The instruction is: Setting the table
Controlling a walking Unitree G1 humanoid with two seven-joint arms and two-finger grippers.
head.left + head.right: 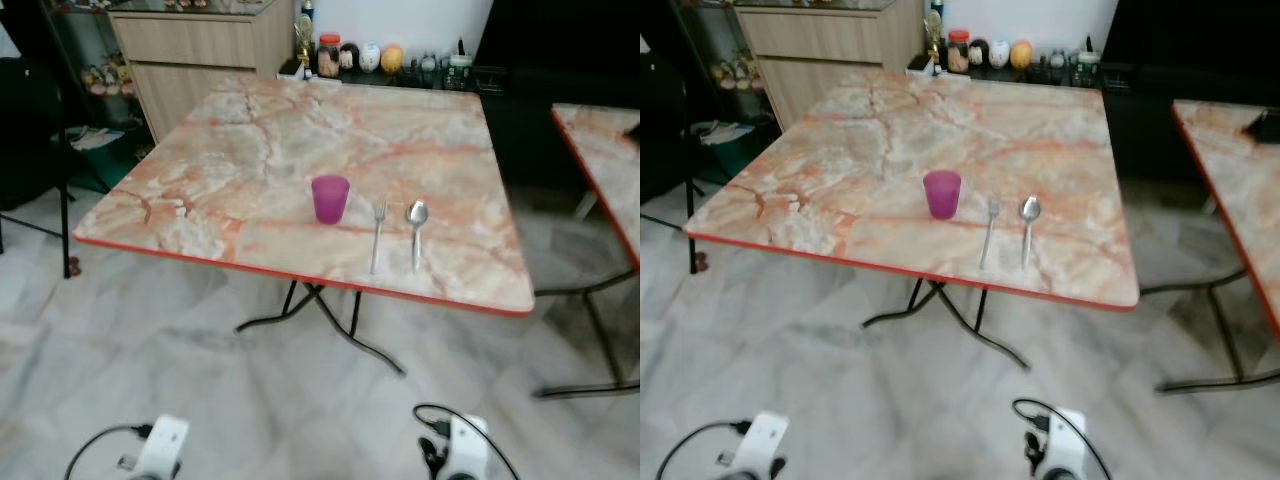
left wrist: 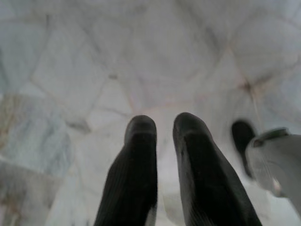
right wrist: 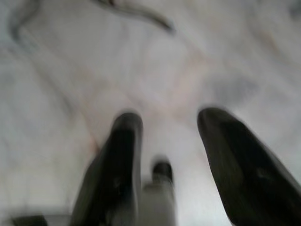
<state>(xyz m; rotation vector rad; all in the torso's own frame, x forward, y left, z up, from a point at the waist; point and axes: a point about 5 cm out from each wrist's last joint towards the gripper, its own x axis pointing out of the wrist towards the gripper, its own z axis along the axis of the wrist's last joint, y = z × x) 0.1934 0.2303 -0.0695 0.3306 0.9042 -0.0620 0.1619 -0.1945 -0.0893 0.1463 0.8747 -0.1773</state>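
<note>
A purple cup [image 1: 330, 198] stands upright on the marble-patterned table [image 1: 230, 150], near its front edge. To the cup's right lie a fork [image 1: 378, 236] and a spoon [image 1: 416, 230], side by side, handles toward me. My left arm [image 1: 160, 448] and right arm [image 1: 462, 450] hang low, well short of the table. The left gripper [image 2: 164, 125] points at the tiled floor, its fingers close together and holding nothing. Over the floor too, the right gripper [image 3: 167, 120] is open and empty.
A second marble table [image 1: 600, 160] stands to the right with a gap between. Black folding legs [image 1: 330, 320] cross under the main table. Behind are a wooden cabinet [image 1: 190, 50], jars and bottles [image 1: 360, 55], and a dark chair [image 1: 40, 130] at the left.
</note>
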